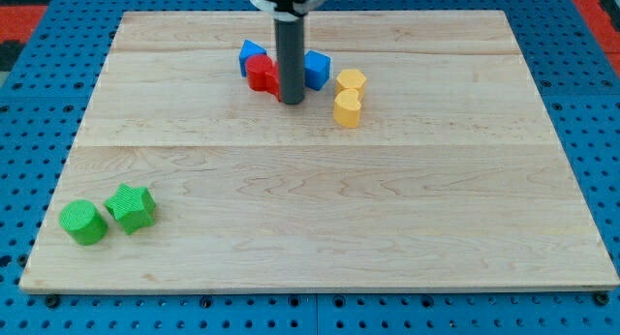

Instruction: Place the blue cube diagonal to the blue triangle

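Bench (pixel 320 228): one pale wooden board, lying on a blue perforated surface (pixel 591 103) that shows around its edges.

Rod (pixel 290 54): one, dark, straight, coming down from the view's top. No gripper on this arm, so nothing opens, closes or holds; my tip (pixel 292 102) stands on the bench in the middle of the upper cluster.

Block count, eight visible in all:
- Blue, two. One block (pixel 251 56) at the cluster's left end; shape not clear from here. One blue block (pixel 317 69) just right of the rod, partly hidden by it. Which is the cube and which the triangle I cannot tell for certain.
- Red, two. One touching the left blue block; a red sliver at the rod's base belongs to the second, partly hidden.
- Yellow, two. One (pixel 351 81) near the right blue block, the second (pixel 347 109) just below it, the pair touching or nearly so.
- Green, two, well apart from the rest at the view's bottom left: a cylinder (pixel 83 222) and a star-like block (pixel 132 207) just beside it.

Relative to my tip: right blue block just up and right, close to the rod; left blue block up and left, with red between.
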### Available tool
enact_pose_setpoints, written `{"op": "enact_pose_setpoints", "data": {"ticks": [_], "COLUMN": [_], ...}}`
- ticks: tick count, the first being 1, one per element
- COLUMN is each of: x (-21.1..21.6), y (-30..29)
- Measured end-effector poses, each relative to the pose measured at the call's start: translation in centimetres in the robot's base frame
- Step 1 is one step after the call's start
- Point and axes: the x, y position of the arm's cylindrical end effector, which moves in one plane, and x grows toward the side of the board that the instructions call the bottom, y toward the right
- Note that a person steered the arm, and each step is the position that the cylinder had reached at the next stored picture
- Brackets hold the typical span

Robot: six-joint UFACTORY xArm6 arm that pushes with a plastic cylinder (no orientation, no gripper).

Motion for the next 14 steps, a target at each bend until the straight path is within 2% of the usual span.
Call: {"op": "enact_pose_setpoints", "data": {"ticks": [1,2,3,4,5,6,7,8,10,11,13,14], "x": [-3.8,-6.2,-7.5,-8.2,-3.9,-2.2,-5.7,-6.5,-6.4,-6.9,-11.8,-12.9], "y": [-3.0,-2.5,3.5,7.2,10.0,3.4,-0.3,-0.7,4.5,4.5,3.6,2.4]}}
